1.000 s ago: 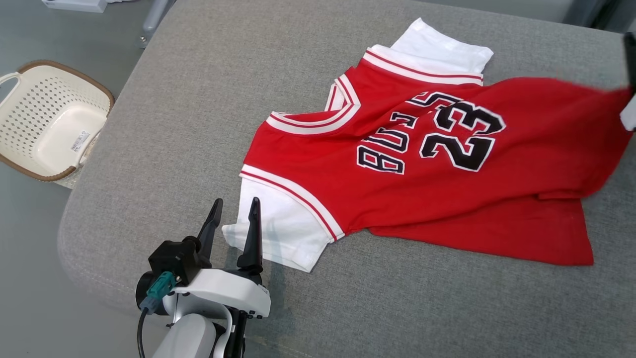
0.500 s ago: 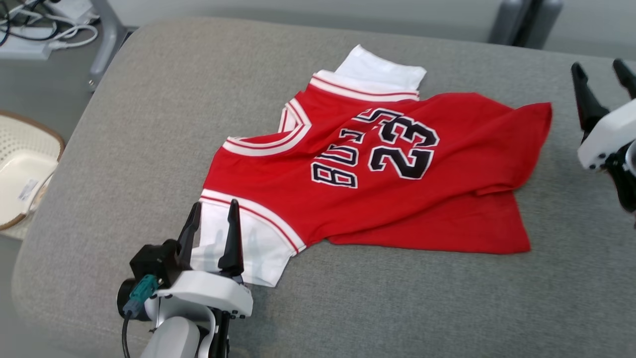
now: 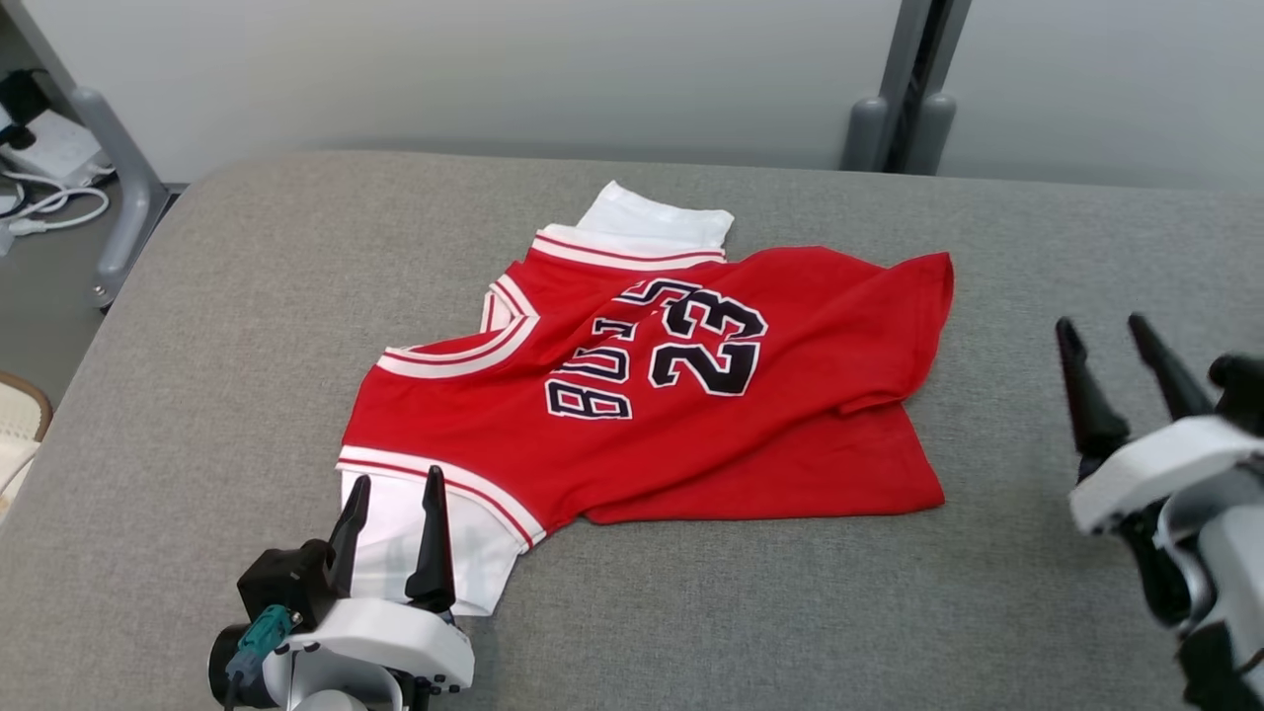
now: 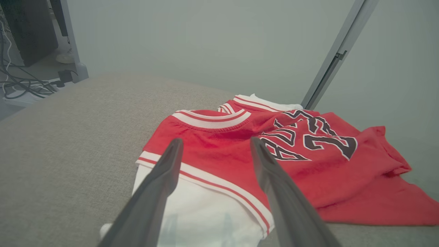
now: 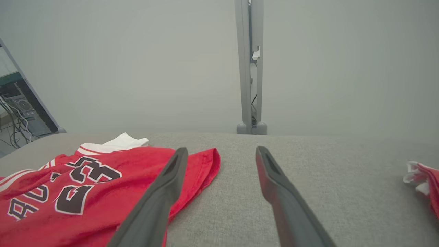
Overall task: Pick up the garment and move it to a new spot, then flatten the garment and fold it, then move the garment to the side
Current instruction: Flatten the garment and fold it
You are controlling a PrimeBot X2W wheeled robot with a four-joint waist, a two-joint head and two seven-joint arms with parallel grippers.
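Grey padded surface (image 3: 247, 326), plain grey wall behind it, and cables (image 3: 49, 202) on the floor off its left edge. The left claw (image 3: 395, 477) is at the near-left edge, spread wide and empty, tips over the white sleeve of the jersey (image 3: 691, 434), which lies rumpled around the middle. A grey post (image 3: 908, 89) stands past the far edge. There's plenty of bare surface toward the right edge, where the right claw (image 3: 1101, 324) hovers wide with nothing in it.

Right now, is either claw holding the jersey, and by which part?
Nothing is held. The left claw stands open by the white sleeve of the jersey; the right claw is open, apart from the red hem.
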